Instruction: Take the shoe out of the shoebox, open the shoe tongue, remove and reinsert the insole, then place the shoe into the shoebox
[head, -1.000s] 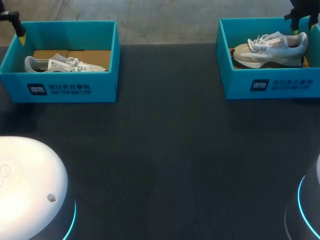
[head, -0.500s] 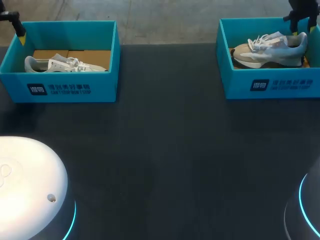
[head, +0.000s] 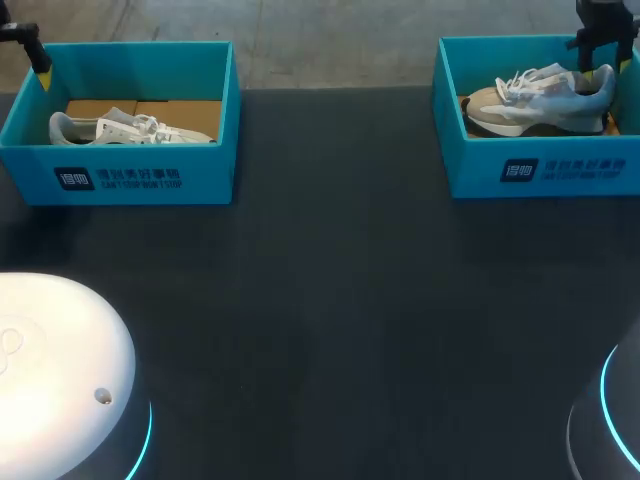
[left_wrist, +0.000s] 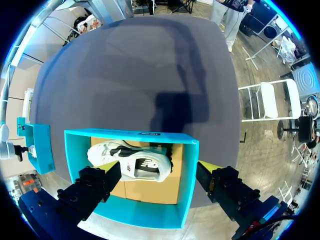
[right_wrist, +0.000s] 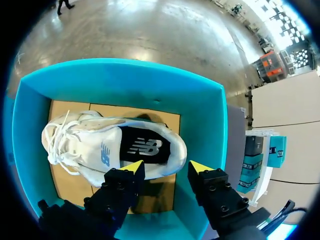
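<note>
You've every step left: right shoe (right_wrist: 110, 147) lies in its box (right_wrist: 125, 80) under the open right tool (right_wrist: 166, 167); left tool (left_wrist: 160, 172) gapes too.

In the head view my left gripper (left_wrist: 159, 174) shows only one yellow-tipped finger, and the right shoebox (head: 480, 170) and my right gripper (right_wrist: 166, 167) above it are cut by the edges. The box's front wall hides the lower edge of the shoe (head: 545, 95), and in my right wrist view my fingers (right_wrist: 120, 187) cover part of its side.
</note>
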